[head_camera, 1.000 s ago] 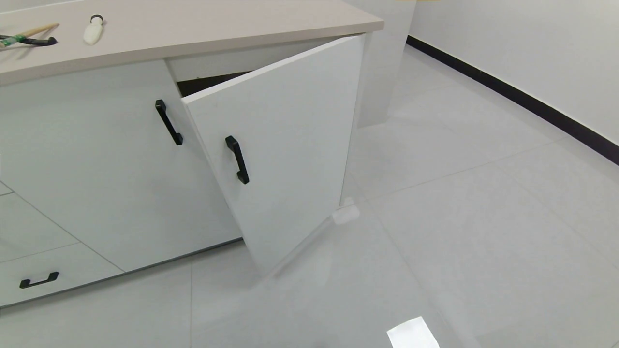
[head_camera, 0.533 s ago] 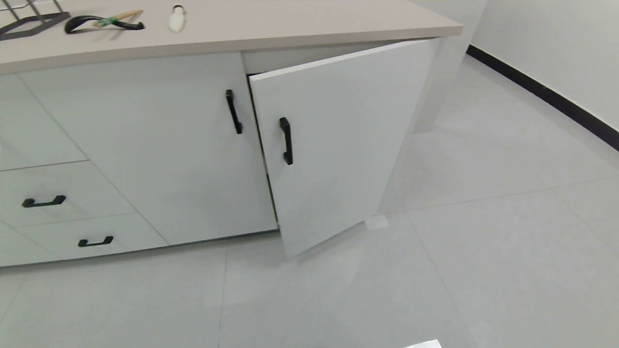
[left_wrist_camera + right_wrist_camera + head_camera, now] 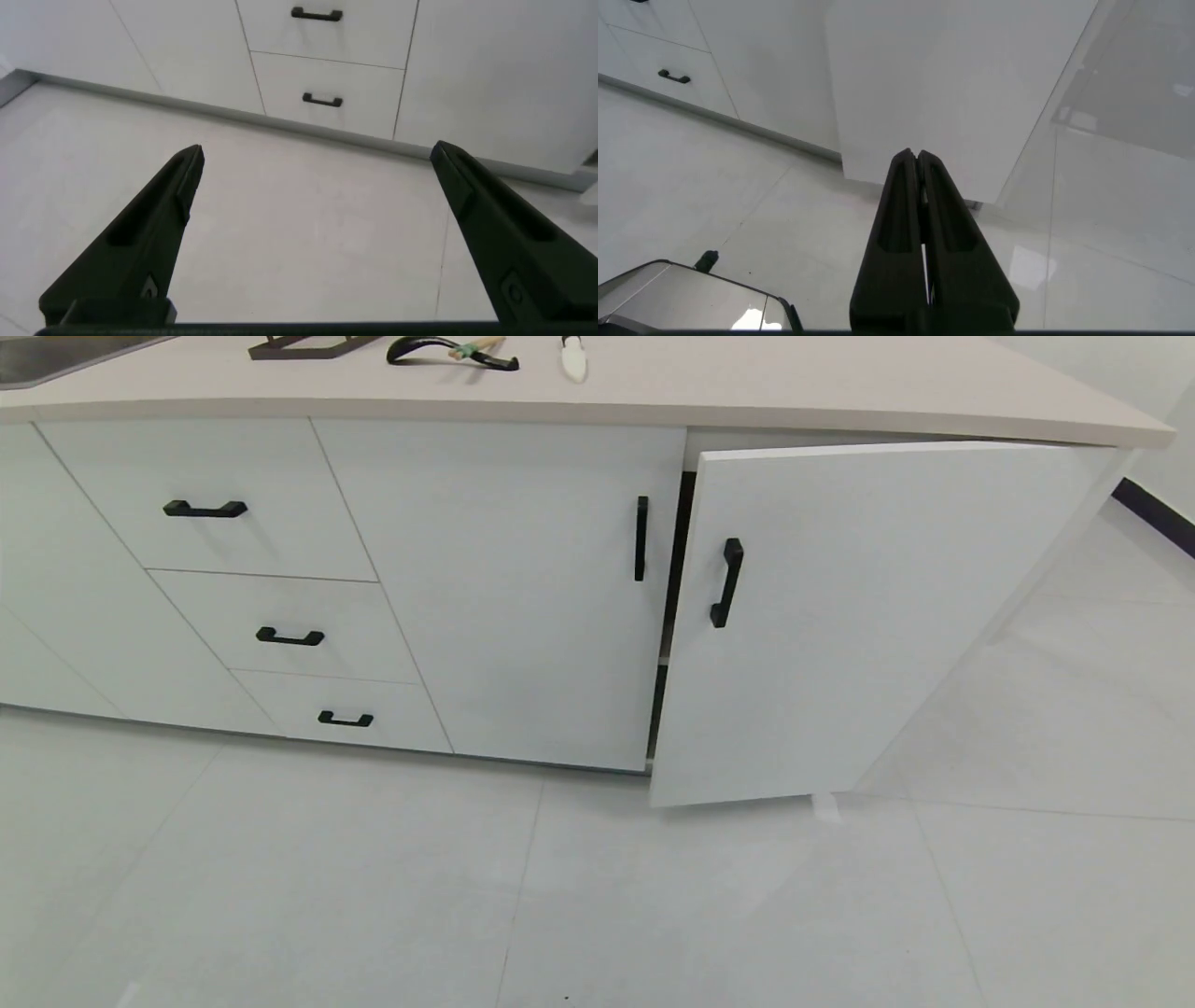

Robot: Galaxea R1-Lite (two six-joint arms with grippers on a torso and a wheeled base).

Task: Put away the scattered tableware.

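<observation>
Looking at tableware up on the desk (image 3: pixel 794 392): a black scoop-like utensil (image 3: pixel 439 349) with a separate wooden-and-green piece lying across it, a small white piece (image 3: pixel 571 358) just beside it, both near a dark rack (image 3: pixel 308 345). Not gripping anything yet: left jaws spread wide and empty above the floor, right jaws pressed shut on nothing, low in front of the cabinet door (image 3: pixel 887 616). Door hanging ajar, by the way, swung out on the robot's right side.

Biggest worry, probably: clipping that door's edge or its black handle (image 3: pixel 726 583) when raising the right arm or rolling closer. Could also shove the utensils farther back along the desk with a sloppy approach. Flat-lying handles, too, so likely to skid under the jaws instead of lifting. No telling the cabinet's contents from here.
</observation>
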